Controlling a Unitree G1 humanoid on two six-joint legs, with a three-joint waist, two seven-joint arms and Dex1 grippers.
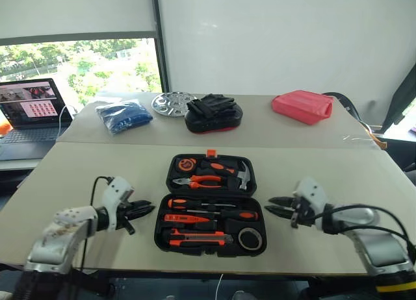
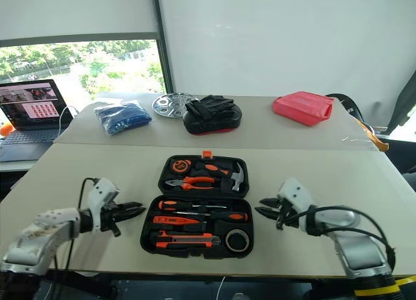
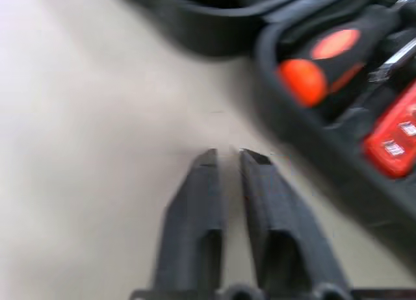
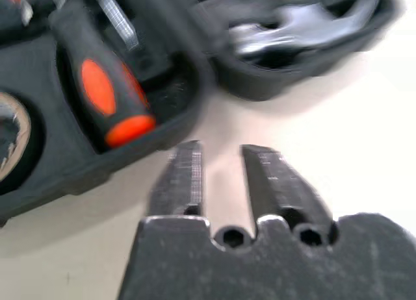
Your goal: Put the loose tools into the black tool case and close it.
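- The left gripper [image 1: 146, 210] hovers just left of the case, its fingers [image 3: 195, 209] parted by a narrow gap and holding nothing; bare table shows between them.
- The right gripper [image 1: 275, 206] hovers just right of the case, its fingers [image 4: 185, 176] set a little apart, also holding nothing.
- Between the two grippers the black tool case [image 1: 210, 210] lies open and flat on the near table [image 1: 97, 163], lid half away from the robot, its orange latch [image 1: 210, 153] at the far edge.
- In the near half sit the long screwdriver [image 1: 198, 203], the short screwdriver [image 1: 237, 215], the slim tester pen [image 1: 185, 218], the utility knife [image 1: 198, 237] and the tape roll [image 1: 249, 238], each in its slot.
- The lid half holds the pliers [image 1: 197, 180] and the hammer [image 1: 242, 173].
- On the far table lie a black pouch with a red rim [image 1: 213, 118] with black gloves [image 1: 211, 104] on top, a round metal plate [image 1: 173, 104], a blue bag [image 1: 123, 113] and a red folded thing [image 1: 302, 106].
- A laptop [image 1: 29, 112] stands open at far left.
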